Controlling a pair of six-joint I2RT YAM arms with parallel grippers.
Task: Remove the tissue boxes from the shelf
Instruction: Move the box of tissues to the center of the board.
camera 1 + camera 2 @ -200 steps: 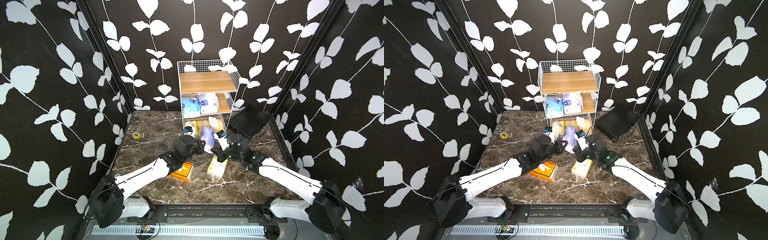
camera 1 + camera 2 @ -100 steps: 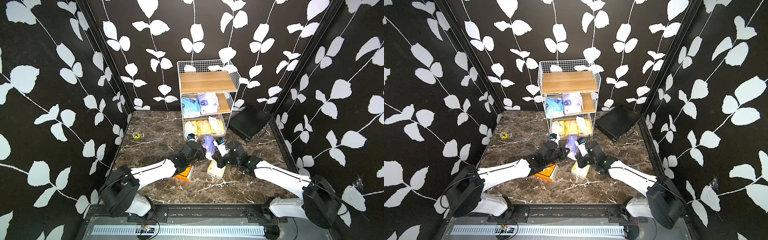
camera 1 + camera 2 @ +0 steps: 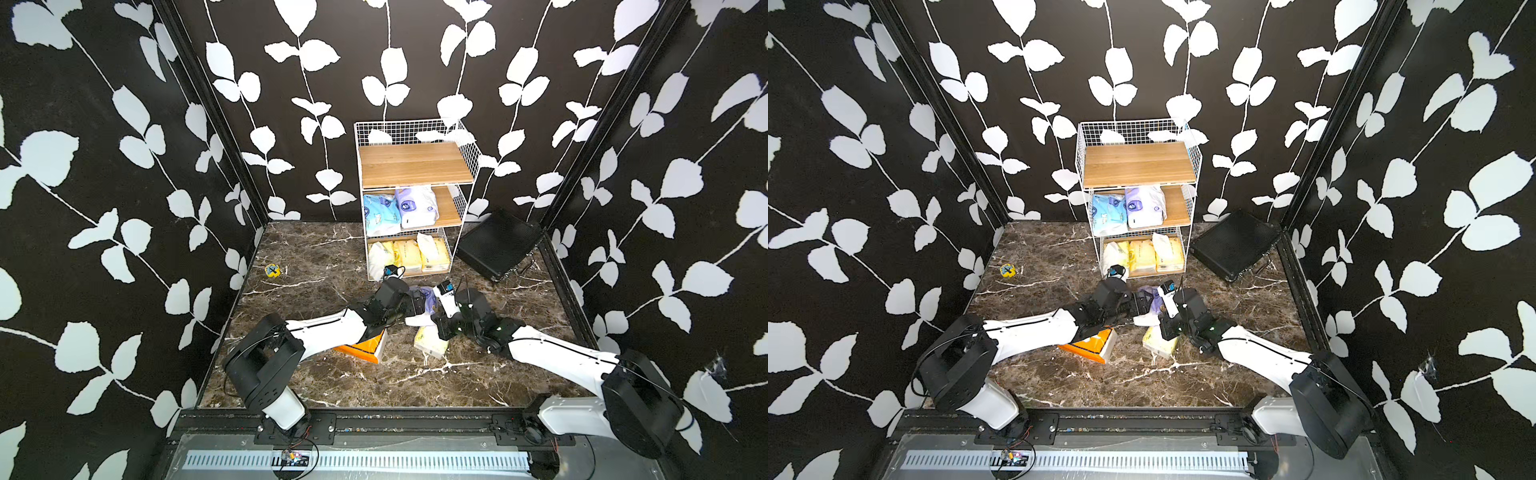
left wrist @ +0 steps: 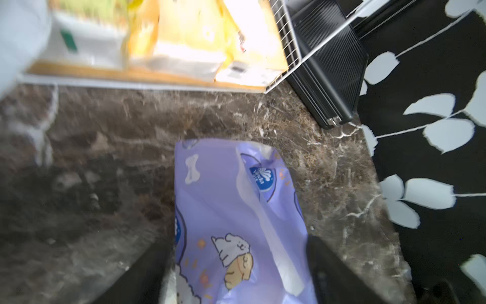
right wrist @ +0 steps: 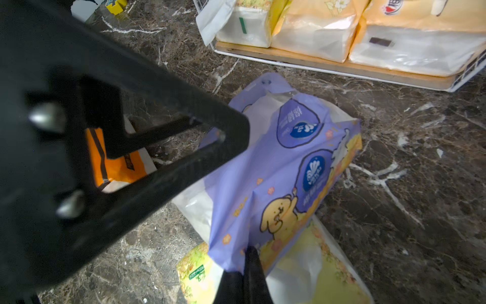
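Note:
The shelf [image 3: 415, 166] stands at the back wall. Its middle tier holds a light blue pack [image 3: 380, 212] and a lavender one [image 3: 417, 205]; its bottom tier holds three pale yellow packs [image 3: 409, 255]. On the floor lie an orange box [image 3: 365, 347] and a yellow pack [image 3: 430, 343]. Another lavender pack [image 5: 284, 168] rests partly on that yellow pack. My left gripper [image 4: 239, 273] is open, one finger on each side of this lavender pack. My right gripper [image 5: 249, 252] is shut, pinching its near edge.
A flat black ribbed case [image 3: 496, 245] leans at the back right beside the shelf. A small yellow object [image 3: 272, 270] lies on the marble floor at the left. Black leaf-patterned walls close in three sides.
Both arms came forward and down from the shelf with the lavender pack, which now lies partly on the yellow floor pack. My left gripper has opened; the right stays shut on it.

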